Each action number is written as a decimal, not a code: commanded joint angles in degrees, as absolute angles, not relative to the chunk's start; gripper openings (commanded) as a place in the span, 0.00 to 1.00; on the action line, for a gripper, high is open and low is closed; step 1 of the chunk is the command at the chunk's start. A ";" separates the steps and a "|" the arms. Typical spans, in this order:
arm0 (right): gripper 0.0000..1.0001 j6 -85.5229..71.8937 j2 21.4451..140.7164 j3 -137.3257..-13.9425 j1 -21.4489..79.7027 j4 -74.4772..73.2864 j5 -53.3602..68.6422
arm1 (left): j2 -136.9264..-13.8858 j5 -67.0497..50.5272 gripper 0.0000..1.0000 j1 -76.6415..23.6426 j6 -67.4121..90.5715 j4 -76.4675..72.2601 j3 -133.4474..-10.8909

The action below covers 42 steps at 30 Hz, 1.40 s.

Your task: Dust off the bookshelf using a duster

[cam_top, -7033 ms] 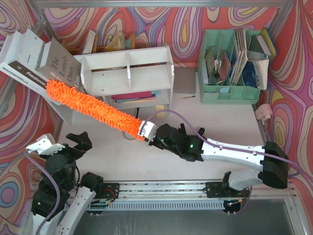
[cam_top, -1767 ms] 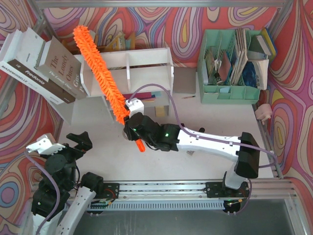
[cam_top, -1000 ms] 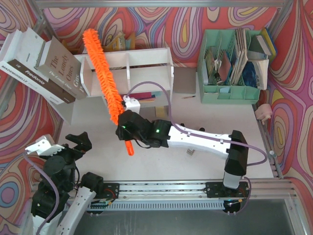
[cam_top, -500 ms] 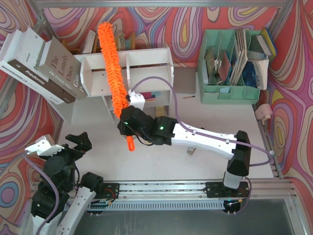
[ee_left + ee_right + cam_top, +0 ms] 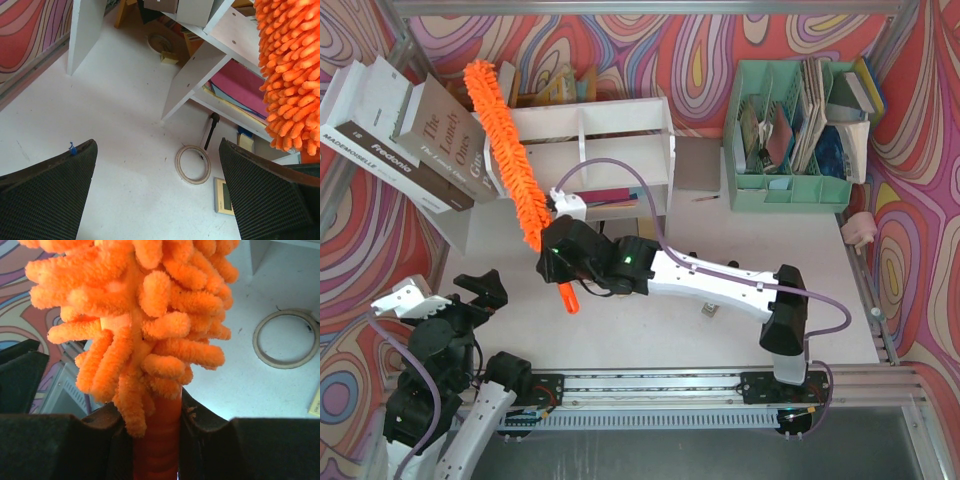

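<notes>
A mint green plastic compartment organizer is standing at 2 o'clock on the white tabletop, holding upright books and papers. Two thick paperback books, one pale grey and one taupe, are leaning together at 10 o'clock. A small pink object is sitting at 3 o'clock. In the left wrist view, a flat ring of beige tape is lying at 5 o'clock. Swirling pink and orange patterned walls are enclosing the table.

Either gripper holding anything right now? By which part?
Right gripper is shut on the duster, gripping its thin orange handle just below the fluffy head. Left gripper is open, holding nothing.
</notes>
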State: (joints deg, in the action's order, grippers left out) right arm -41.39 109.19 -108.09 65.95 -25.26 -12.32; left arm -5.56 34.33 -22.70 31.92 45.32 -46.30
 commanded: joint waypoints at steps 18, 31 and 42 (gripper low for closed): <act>0.00 -44.50 93.22 -95.19 65.48 -24.67 -26.55 | -5.02 34.25 0.99 -22.41 31.64 44.71 -46.32; 0.00 -46.63 90.84 -93.56 61.38 -28.42 -25.16 | -4.75 34.13 0.99 -22.41 31.73 44.81 -46.32; 0.00 -48.68 86.62 -88.05 61.17 -26.13 -26.48 | -4.48 34.20 0.98 -22.41 31.74 44.82 -46.27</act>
State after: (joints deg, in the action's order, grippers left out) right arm -48.36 87.39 -87.57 61.32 -28.71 -25.04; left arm -5.19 34.33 -22.70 31.92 45.32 -46.30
